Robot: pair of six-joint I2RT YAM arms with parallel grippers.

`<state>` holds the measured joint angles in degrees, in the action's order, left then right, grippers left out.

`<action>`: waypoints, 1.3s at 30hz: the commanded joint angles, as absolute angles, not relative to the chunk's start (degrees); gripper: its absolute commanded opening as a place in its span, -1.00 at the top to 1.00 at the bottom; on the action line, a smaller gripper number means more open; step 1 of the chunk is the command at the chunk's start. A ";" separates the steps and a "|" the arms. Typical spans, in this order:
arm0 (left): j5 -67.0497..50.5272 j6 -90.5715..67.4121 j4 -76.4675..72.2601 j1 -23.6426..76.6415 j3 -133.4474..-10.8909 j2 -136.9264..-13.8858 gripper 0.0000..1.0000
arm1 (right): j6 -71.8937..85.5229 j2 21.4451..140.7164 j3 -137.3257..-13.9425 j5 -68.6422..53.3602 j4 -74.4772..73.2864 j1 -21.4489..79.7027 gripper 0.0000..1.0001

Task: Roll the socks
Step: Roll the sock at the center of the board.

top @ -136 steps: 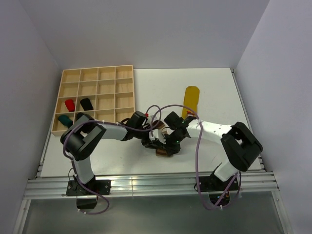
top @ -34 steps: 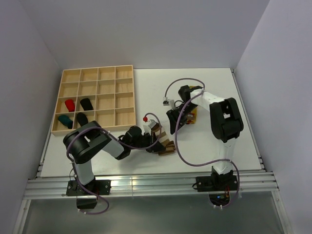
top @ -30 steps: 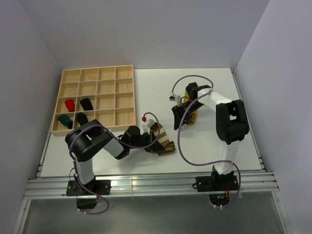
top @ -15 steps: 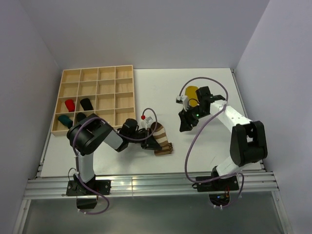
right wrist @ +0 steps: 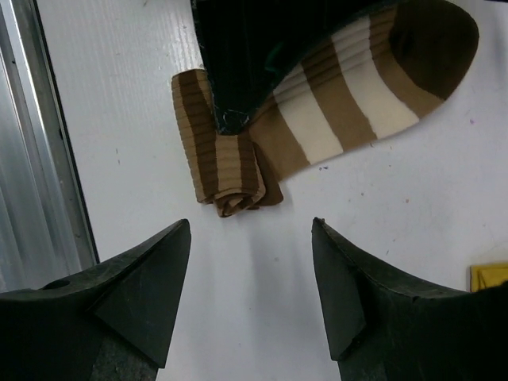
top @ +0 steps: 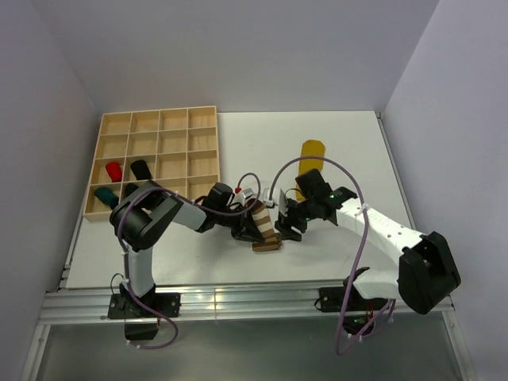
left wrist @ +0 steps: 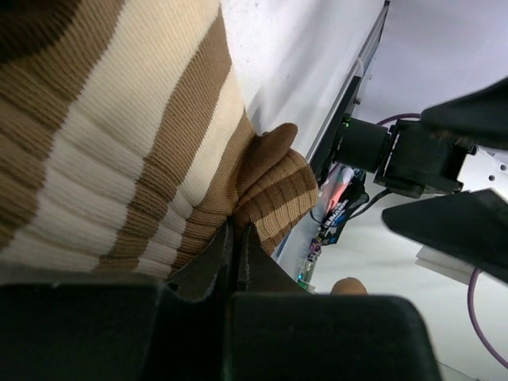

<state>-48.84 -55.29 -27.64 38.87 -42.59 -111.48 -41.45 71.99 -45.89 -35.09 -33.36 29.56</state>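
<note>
I read the left gripper (top: pixel 244 228) as closed. In its wrist view the two fingers (left wrist: pixel 210 266) meet with only a hairline slit between them, and the ribbed brown cuff of the striped sock (left wrist: pixel 119 143) is pinched at their tips. This sock lies on the table (top: pixel 357 143) near the front edge, between the two grippers. Its dark brown toe points away from the cuff, and the cuff end is turned over into a short, stubby roll.

The right gripper (right wrist: pixel 250 262) is wide open and holds nothing. It hangs above bare table just beside the rolled cuff, and neither finger touches the fabric.

The mustard sock (top: pixel 311 159) lies flat farther back, apart from both grippers. The wooden tray (top: pixel 188 152) sits at the table's back left. Its left-hand compartments hold a red sock (top: pixel 113 171), a teal sock (top: pixel 105 195) and two black socks (top: pixel 141 169), all rolled.
</note>
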 commanded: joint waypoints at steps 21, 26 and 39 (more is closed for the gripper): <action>-44.56 -50.45 -11.87 39.20 -42.89 -116.98 0.99 | -43.51 75.41 -38.15 -16.35 -18.20 50.88 -0.47; -44.65 -50.27 -11.95 39.20 -42.54 -116.63 0.99 | -43.68 77.77 -37.97 -14.77 -17.49 52.65 -0.37; -42.55 -51.76 -15.99 39.20 -41.57 -111.63 0.99 | -44.12 82.26 -37.79 -13.80 -19.59 52.65 0.60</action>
<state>-50.98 -55.18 -22.20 38.61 -44.34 -111.90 -43.59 80.20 -38.24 -14.44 -17.15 52.38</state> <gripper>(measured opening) 0.035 0.245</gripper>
